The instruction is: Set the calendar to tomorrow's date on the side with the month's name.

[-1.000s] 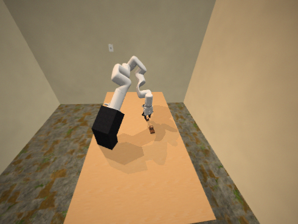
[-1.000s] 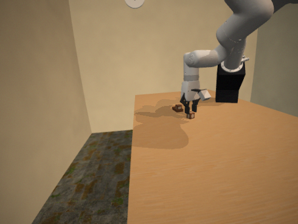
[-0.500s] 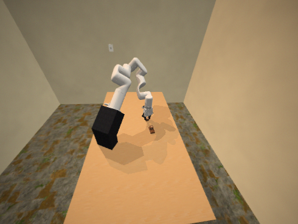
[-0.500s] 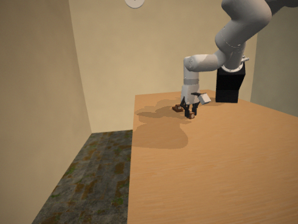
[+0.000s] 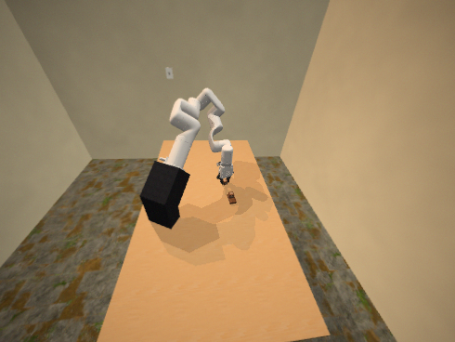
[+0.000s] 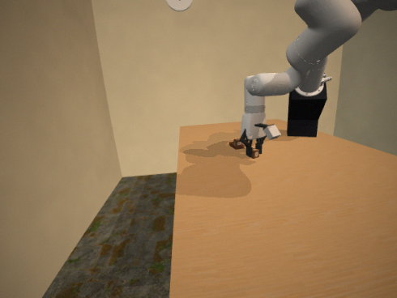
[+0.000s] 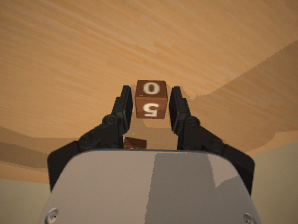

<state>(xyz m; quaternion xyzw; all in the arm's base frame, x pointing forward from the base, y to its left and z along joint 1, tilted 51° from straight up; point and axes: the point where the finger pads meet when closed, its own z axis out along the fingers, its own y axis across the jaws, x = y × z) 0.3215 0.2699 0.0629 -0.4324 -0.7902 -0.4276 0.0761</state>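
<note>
Beige walls (image 5: 381, 139) (image 6: 142, 81) around mottled floor (image 5: 56, 242) (image 6: 117, 243).

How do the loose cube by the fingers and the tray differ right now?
The loose cube stands between the gripper's open fingers; the tray lies outside them. The cube sits straight on the table, carrying nothing, while the tray has another cube in it. The cube shows pale digits, 0 and 5; no digit reads on the tray. Both are brown.
</note>
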